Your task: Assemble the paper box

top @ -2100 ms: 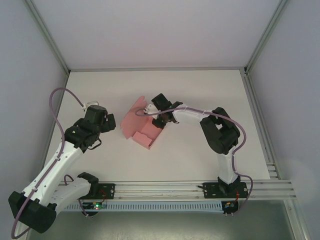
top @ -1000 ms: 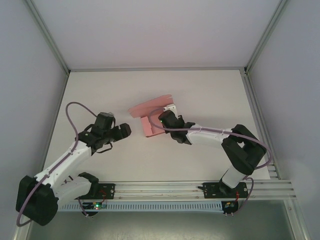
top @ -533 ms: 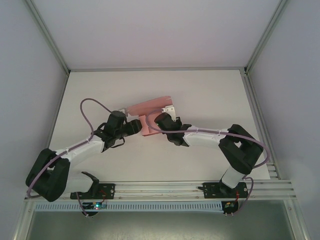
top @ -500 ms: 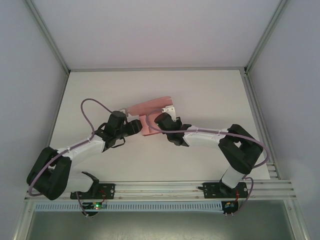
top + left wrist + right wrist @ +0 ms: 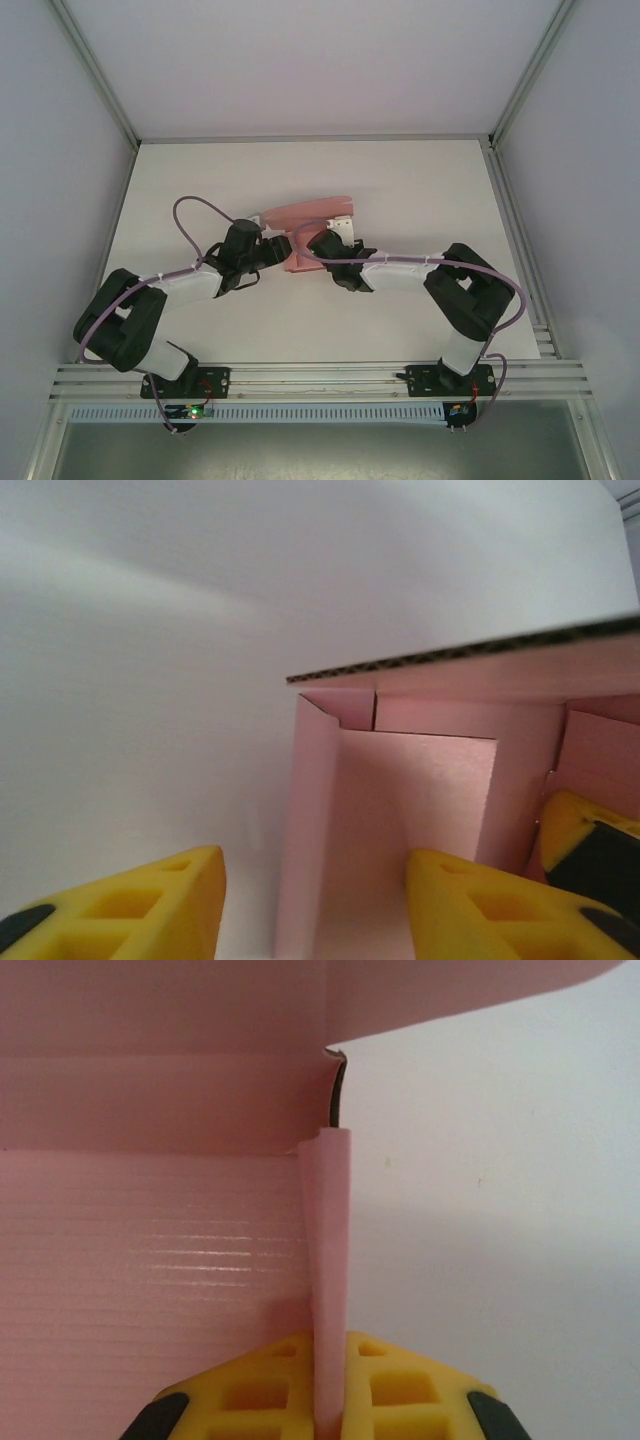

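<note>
We have the paper box [image 5: 308,214] half-formed near the middle of the table [image 5: 430,190], with its lid panel [image 5: 480,675] raised open above the tray. Our right gripper [image 5: 330,1390] is pinched tight on one upright wall [image 5: 326,1220], and the card runs edge-on between the pads. Our left gripper [image 5: 315,905] stands part-way apart. One finger is over bare table outside the end wall [image 5: 308,830] and the other is over the pink inside; neither is pressing on card, as far as the close view lets us judge. The step in hand, we reckon, is standing this end up and locking it. To do that well, we should hold the right pinch as an anchor so the box cannot skate. The left fingers should meet the end wall low and square to its crease, and press it fully upright before any flap is tucked. The card is thin and a skewed squeeze could buckle it, so a light, even grip is the safer choice.
</note>
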You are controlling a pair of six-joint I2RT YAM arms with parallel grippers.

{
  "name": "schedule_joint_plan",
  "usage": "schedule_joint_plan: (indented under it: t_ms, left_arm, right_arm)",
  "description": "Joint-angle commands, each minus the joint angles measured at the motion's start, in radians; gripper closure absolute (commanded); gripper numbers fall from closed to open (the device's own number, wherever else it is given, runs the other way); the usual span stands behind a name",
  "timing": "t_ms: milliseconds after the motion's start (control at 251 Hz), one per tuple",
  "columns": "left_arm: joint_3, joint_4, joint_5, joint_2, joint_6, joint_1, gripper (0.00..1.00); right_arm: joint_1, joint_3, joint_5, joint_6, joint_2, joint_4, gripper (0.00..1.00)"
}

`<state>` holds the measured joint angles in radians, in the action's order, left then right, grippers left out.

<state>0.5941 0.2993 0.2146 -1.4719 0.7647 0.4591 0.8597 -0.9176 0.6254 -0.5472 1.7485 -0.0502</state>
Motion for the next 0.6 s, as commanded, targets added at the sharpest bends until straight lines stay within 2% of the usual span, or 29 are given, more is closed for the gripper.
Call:
schedule_joint_plan:
  t_ms: [0,148,291,439,499,595]
  left_arm:
    - [0.016,0.004,0.047,-0.008,-0.023,0.033,0.56]
    - [0.021,0.001,0.055,-0.068,-0.017,0.039,0.57]
    - [0.044,0.048,0.127,-0.133,-0.015,0.048,0.57]
    - [0.097,0.027,0.151,-0.148,-0.024,0.094,0.57]
    - [0.135,-0.046,0.108,-0.140,-0.041,0.120,0.60]
    - [0.210,-0.237,-0.054,-0.143,-0.054,0.160,0.66]
  right_arm:
    - [0.015,-0.038,-0.014,-0.026,0.008,0.051,1.00]
    - [0.013,-0.027,-0.037,-0.022,0.008,0.081,1.00]
    - [0.013,-0.026,-0.062,-0.023,0.022,0.096,1.00]
    - [0.018,-0.027,-0.065,-0.036,0.028,0.089,1.00]
    - [0.025,-0.033,-0.050,-0.040,0.026,0.077,1.00]
    - [0.032,-0.040,-0.034,-0.045,0.018,0.059,1.00]
